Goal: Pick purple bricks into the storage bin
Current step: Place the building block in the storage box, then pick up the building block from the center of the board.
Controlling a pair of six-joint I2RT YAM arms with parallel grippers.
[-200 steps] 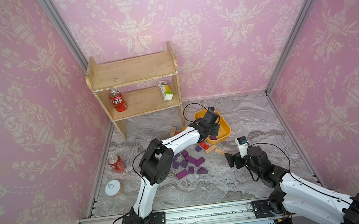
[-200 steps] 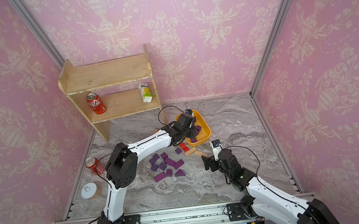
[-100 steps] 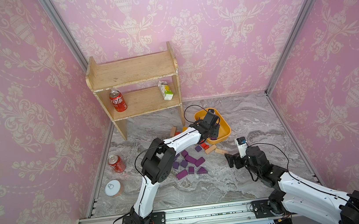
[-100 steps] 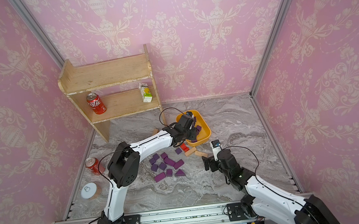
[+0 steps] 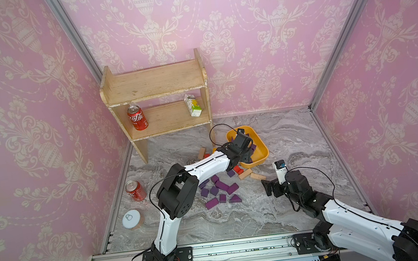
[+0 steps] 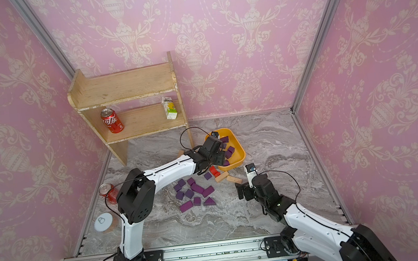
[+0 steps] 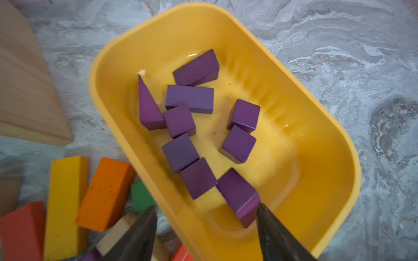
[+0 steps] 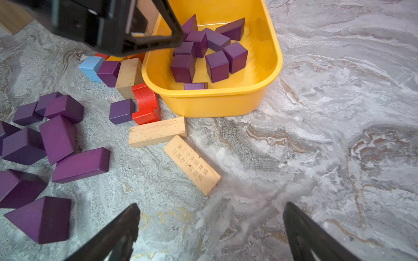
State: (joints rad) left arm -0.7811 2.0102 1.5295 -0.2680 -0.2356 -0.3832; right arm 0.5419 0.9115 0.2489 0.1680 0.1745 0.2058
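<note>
Left wrist view looks down into the storage bin point(image 7: 334, 140), a yellow tray where nine purple bricks point(image 7: 181, 153) lie loose on the floor: cubes, cuboids and one wedge. The left gripper point(image 7: 206, 206) hangs over one end of the bin with its jaws spread. One finger is outside the rim, the other ends right at the corner of the nearest brick, and nothing is pinched between them. Outside the bin's long wall a yellow block point(image 7: 65, 203), an orange block point(image 7: 106, 194), a green block point(image 7: 142, 196) and a red block point(image 7: 20, 232) lie close together.

In both top views the bin sits toward the back edge of the worktop point(image 5: 239, 221), about midway between its side edges, near the right leg of the wooden shelf point(image 5: 154, 86) and askew to the edges. About a dozen more purple bricks point(image 6: 193, 191) lie in a cluster near the worktop's middle, between the bin and the front edge. Two plain wooden blocks point(image 8: 158, 132) lie just beside each other, close to the bin's near wall.

The right gripper point(image 8: 211, 204) hovers to the right of the cluster, apart from it, its jaws wide apart with only bare worktop between them
</note>
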